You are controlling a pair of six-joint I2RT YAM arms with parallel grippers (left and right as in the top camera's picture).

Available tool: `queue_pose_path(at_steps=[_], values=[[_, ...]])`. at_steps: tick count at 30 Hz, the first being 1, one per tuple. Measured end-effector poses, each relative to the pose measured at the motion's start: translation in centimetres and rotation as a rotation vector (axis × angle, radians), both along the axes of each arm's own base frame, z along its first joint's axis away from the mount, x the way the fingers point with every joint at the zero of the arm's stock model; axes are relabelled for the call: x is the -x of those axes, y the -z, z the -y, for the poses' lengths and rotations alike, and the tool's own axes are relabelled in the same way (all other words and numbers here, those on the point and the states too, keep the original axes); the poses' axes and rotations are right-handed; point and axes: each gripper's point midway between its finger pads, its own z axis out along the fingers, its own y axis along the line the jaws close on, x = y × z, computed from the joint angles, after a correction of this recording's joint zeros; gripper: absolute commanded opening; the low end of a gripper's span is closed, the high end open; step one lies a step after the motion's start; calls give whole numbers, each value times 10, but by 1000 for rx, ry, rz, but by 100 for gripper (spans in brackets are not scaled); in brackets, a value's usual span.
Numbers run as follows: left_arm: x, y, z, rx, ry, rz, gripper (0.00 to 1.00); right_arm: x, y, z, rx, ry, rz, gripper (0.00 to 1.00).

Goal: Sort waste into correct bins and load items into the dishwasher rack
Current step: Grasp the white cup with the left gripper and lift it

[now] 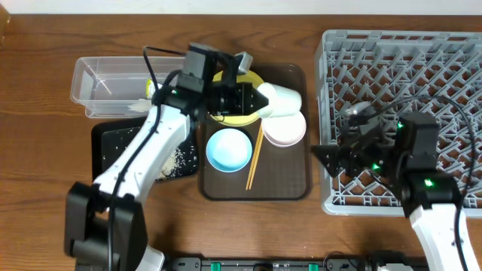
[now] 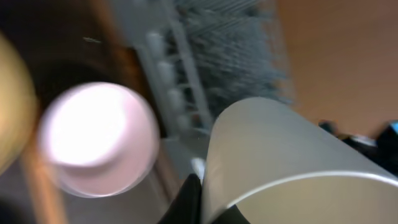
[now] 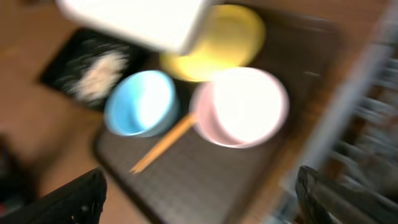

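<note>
The left fingers (image 2: 186, 204) pinch the white cup (image 1: 283, 99) by its wall, high above the pink bowl (image 1: 286, 129). The right fingers (image 3: 68, 200) are spread at the rack (image 1: 452, 45). Risk: the thin-wall grip slips and the cup drops onto the bowl.

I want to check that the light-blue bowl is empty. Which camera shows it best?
The overhead view: the round light-blue bowl sits sharp and unobstructed on the dark-brown tray, and its inside looks bare. The right wrist view shows it whole but blurred. The left wrist view does not show it.
</note>
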Motion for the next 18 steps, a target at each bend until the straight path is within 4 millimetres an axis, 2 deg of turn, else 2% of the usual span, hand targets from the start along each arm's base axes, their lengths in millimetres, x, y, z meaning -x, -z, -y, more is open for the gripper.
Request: queue_pose_path(at_steps=[5, 8, 18], values=[[18, -6, 16, 171, 142, -127, 6, -7, -6, -21, -108, -155, 59, 95], [30, -14, 19, 237, 209, -174, 6, -14, -12, -29, -157, -218, 116, 91], [50, -36, 20, 351, 325, -230, 6, -22, -56, -43, -260, -387, 382, 86]])
